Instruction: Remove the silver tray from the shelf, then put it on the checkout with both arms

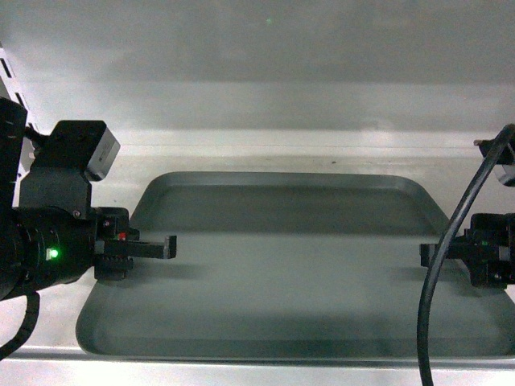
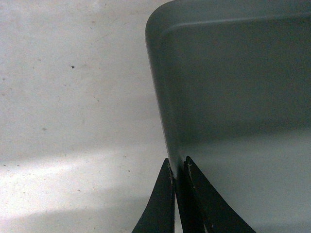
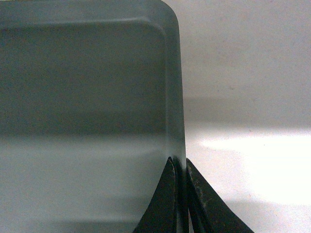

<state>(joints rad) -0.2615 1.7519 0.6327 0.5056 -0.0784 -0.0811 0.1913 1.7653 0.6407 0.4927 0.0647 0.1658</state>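
The silver tray (image 1: 290, 273) lies flat on the white shelf (image 1: 265, 153), its near edge close to the shelf's front lip. My left gripper (image 1: 137, 249) is at the tray's left rim and my right gripper (image 1: 475, 256) at its right rim. In the left wrist view the gripper (image 2: 177, 167) is shut on the rim of the tray (image 2: 233, 97), one finger inside and one outside. The right wrist view shows the same: the gripper (image 3: 179, 165) pinches the right rim of the tray (image 3: 82, 97). The checkout is out of view.
The pale back panel (image 1: 257, 80) closes off the shelf behind the tray. A thick black cable (image 1: 430, 305) hangs in front of the tray's right side. Bare shelf board lies left of the tray (image 2: 73, 97) and right of it (image 3: 243, 73).
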